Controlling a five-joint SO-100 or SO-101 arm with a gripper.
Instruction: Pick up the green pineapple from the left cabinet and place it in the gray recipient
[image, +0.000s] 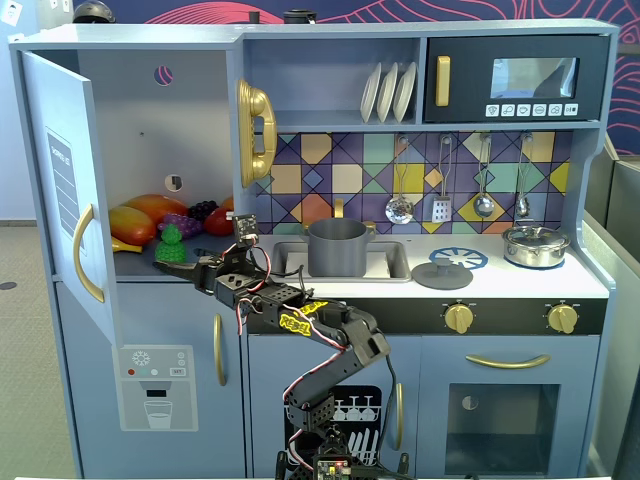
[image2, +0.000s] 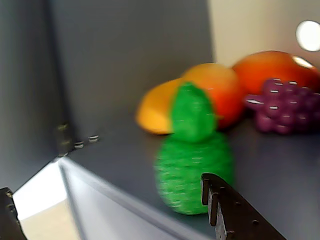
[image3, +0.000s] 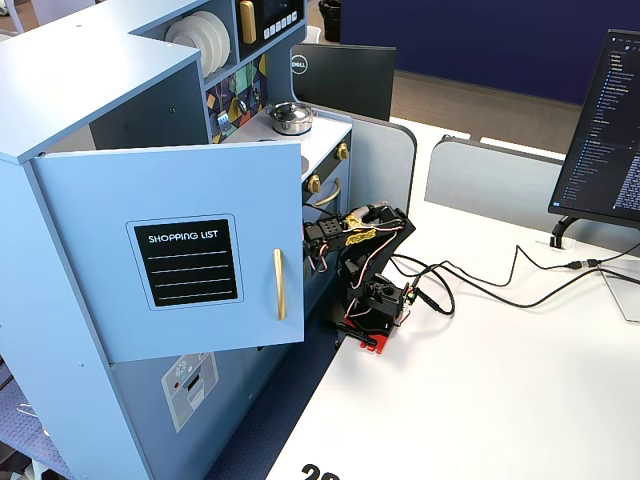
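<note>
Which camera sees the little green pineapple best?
The wrist view: the green pineapple fills the middle, close up, a bit blurry. In a fixed view it is small, at the cabinet shelf's front. In the other fixed view the open door hides it.

You have one bumpy green toy pineapple (image: 171, 243), one purple plastic grape bunch (image2: 286, 105), three white plates (image: 388, 92) racked upright, four hanging steel utensils (image: 482, 178), two gold round knobs (image: 459, 318), one matte gray pot (image: 337, 246) and one shiny steel lidded pot (image: 536, 245).
</note>
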